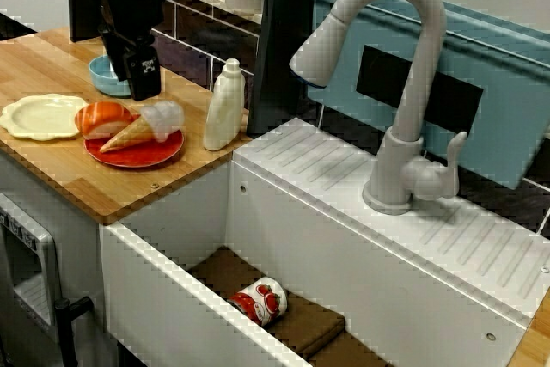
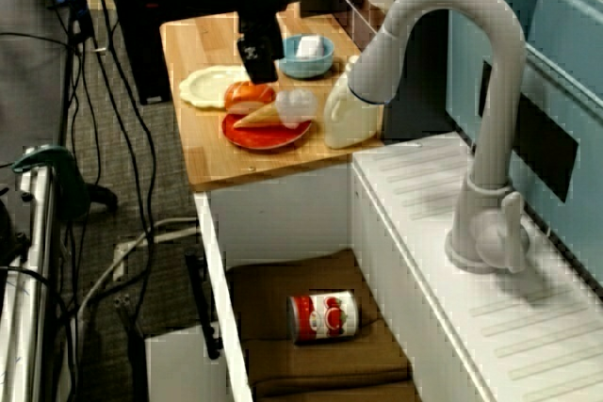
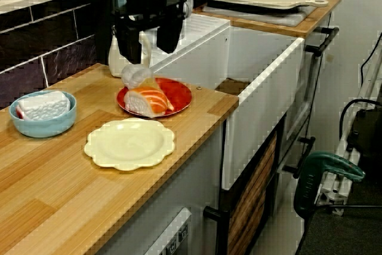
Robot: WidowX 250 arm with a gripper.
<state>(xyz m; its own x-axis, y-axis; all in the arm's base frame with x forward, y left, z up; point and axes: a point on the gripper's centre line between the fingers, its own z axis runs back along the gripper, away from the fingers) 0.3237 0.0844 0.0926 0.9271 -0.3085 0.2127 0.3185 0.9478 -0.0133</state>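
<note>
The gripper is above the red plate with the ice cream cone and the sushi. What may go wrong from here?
First, the gripper, jaws open, hangs over the ice cream cone, which lies right beside the salmon sushi on the red plate; closing there might catch or push both. Second, the white bottle stands close to that plate, near the sink; a sideways sweep may tip it.

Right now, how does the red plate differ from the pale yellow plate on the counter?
The red plate has a plain round rim; the yellow plate has a scalloped one. The red plate carries salmon sushi and an ice cream cone; the yellow plate carries nothing. The red plate lies nearer the sink than the yellow plate. Both lie flat on the wooden counter.
</note>
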